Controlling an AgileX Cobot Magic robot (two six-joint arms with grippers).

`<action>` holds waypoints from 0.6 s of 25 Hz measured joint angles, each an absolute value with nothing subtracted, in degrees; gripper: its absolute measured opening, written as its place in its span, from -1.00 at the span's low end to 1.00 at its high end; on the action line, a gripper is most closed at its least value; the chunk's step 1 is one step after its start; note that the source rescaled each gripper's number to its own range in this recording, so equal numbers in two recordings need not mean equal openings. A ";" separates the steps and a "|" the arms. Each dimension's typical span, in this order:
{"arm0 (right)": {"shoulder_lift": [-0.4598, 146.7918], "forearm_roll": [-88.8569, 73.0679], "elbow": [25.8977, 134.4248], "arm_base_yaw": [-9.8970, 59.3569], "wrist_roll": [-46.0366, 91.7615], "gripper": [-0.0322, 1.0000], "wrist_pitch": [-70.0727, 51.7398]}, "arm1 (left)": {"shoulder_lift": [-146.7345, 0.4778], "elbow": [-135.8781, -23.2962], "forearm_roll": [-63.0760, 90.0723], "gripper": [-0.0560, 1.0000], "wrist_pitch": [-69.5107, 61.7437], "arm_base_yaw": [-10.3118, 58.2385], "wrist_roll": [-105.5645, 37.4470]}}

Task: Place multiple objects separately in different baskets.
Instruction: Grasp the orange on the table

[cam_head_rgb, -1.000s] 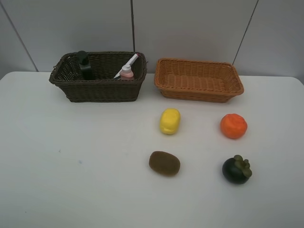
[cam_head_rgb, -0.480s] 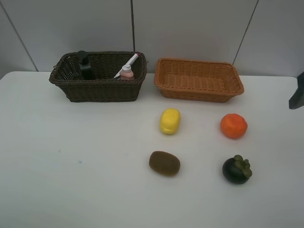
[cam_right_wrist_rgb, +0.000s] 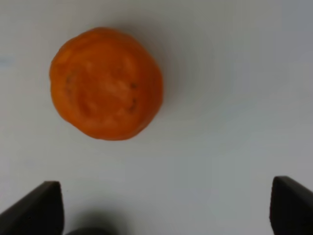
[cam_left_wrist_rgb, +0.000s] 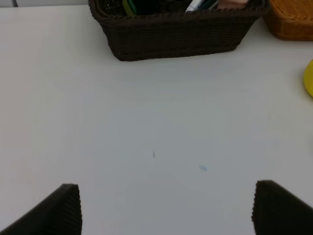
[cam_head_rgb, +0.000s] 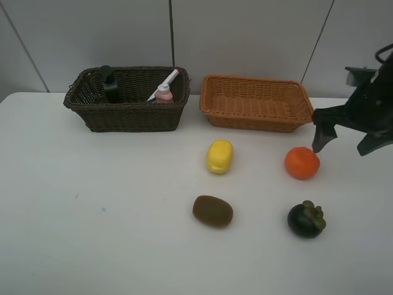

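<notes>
Right gripper (cam_head_rgb: 341,146) has advanced in from the right, jaws spread and empty, just beside the orange (cam_head_rgb: 302,163), which sits on the table (cam_head_rgb: 123,203) near the tan basket (cam_head_rgb: 256,103). Left gripper (cam_left_wrist_rgb: 166,198) likewise spread.

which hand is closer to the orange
Right. The right hand is open just beside the orange; the left hand is outside the overhead view, over the table facing the dark basket.

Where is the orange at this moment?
In the exterior high view the orange sits on the right of the table, in front of the tan basket, between lemon and open right gripper, with the mangosteen nearer the camera.
</notes>
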State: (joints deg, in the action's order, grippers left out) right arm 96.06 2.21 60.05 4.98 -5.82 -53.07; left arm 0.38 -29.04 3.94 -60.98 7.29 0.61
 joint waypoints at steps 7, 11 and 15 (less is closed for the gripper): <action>102.33 0.00 63.39 5.19 -2.47 0.99 -50.62 | 0.38 -29.04 3.94 0.82 -60.98 7.29 0.61; 104.17 -1.48 64.09 5.19 -1.00 0.99 -49.86 | 0.38 -29.04 3.94 0.82 -60.98 7.29 0.61; 106.13 -3.32 64.31 5.19 0.45 0.99 -48.98 | 0.38 -29.04 3.94 0.82 -60.98 7.29 0.61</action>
